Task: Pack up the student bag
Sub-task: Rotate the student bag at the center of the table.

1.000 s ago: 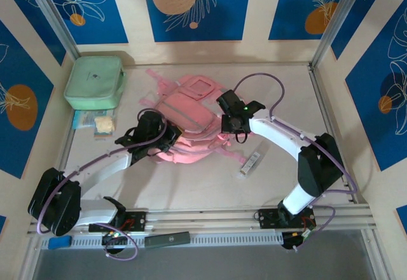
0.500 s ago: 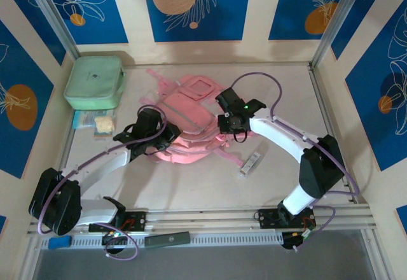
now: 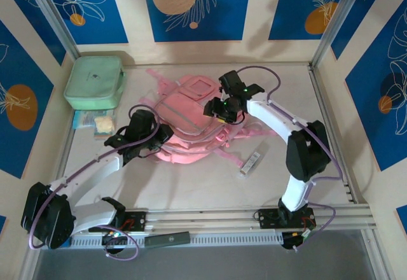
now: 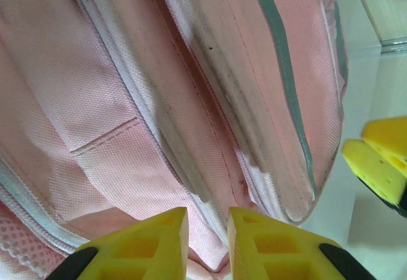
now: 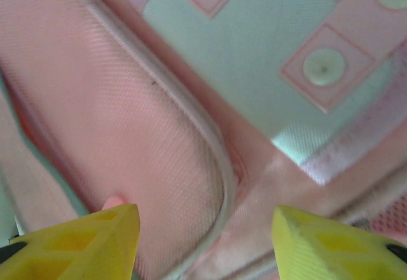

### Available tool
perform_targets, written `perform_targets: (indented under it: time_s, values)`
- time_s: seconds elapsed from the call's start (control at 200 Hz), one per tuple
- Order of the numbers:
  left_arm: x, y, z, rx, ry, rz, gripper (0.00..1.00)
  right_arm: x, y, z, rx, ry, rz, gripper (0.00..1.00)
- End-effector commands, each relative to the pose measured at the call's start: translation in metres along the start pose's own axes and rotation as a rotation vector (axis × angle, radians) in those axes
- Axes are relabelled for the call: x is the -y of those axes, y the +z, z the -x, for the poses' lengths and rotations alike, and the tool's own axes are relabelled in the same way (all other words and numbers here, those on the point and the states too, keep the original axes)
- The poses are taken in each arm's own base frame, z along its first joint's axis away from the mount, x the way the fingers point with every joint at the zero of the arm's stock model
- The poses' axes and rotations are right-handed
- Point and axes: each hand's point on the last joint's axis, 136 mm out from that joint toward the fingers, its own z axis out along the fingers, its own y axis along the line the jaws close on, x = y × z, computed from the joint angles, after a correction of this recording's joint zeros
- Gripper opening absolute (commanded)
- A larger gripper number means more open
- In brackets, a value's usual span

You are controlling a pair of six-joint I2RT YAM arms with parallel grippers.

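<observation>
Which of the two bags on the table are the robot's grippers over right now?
The pink backpack, mid-table: left gripper and right gripper both sit over it. The mint-green case lies apart in the far left corner.

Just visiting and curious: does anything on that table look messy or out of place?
Slightly. The bag lies flat and rumpled, straps splayed mostly to the right, and a small packet lies loose beside it. Up close, its pink fabric shows dark specks.

White arms, black joints, purple cables, yellow fingers, perhaps green lamp.
</observation>
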Motion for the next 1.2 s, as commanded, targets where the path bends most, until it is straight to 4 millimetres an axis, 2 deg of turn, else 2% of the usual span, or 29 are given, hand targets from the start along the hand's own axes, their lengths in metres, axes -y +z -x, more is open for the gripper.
perform_targets:
  time_s: [0.0, 0.11, 0.2, 0.335, 0.53, 0.73, 0.82, 0.875, 0.95, 1.005, 1.065, 1.125, 1.195]
  values:
    - [-0.005, 0.000, 0.005, 0.012, 0.041, 0.029, 0.24, -0.014, 0.006, 0.002, -0.045, 0.021, 0.054, 0.55]
    - [-0.006, 0.006, 0.008, 0.009, 0.049, 0.044, 0.23, -0.012, 0.018, 0.002, -0.066, 0.037, 0.053, 0.48]
    - [-0.003, 0.010, 0.008, 0.004, 0.057, 0.031, 0.22, -0.021, 0.022, 0.000, -0.085, 0.035, 0.102, 0.40]
    - [0.006, 0.016, 0.015, 0.013, 0.099, 0.016, 0.20, -0.022, 0.022, -0.002, -0.082, 0.035, 0.111, 0.21]
    - [0.016, 0.033, 0.033, -0.002, 0.129, 0.017, 0.17, -0.030, 0.012, 0.002, -0.054, 0.055, 0.186, 0.00]
    - [0.039, 0.042, 0.063, 0.021, 0.185, -0.058, 0.22, -0.036, -0.004, 0.003, -0.008, 0.103, 0.233, 0.00]
    - [0.031, 0.040, 0.068, -0.002, 0.195, 0.005, 0.25, -0.035, -0.005, 0.007, 0.008, 0.178, 0.264, 0.00]
    - [0.027, 0.032, 0.069, 0.011, 0.203, 0.038, 0.28, -0.036, -0.006, 0.010, 0.019, 0.223, 0.284, 0.00]
    - [0.019, 0.018, 0.065, 0.036, 0.195, 0.052, 0.34, -0.037, -0.009, 0.012, 0.053, 0.269, 0.294, 0.00]
    - [0.015, 0.007, 0.056, 0.039, 0.192, 0.052, 0.43, -0.041, -0.012, 0.012, 0.075, 0.291, 0.303, 0.00]
    - [0.011, -0.008, 0.048, 0.047, 0.192, 0.096, 0.46, -0.044, -0.013, 0.010, 0.082, 0.310, 0.310, 0.00]
    - [0.018, -0.020, 0.037, 0.068, 0.222, 0.126, 0.48, -0.044, -0.014, 0.008, 0.092, 0.331, 0.298, 0.00]
    - [0.034, -0.022, 0.021, 0.063, 0.252, 0.113, 0.51, -0.043, -0.014, 0.007, 0.107, 0.351, 0.295, 0.00]
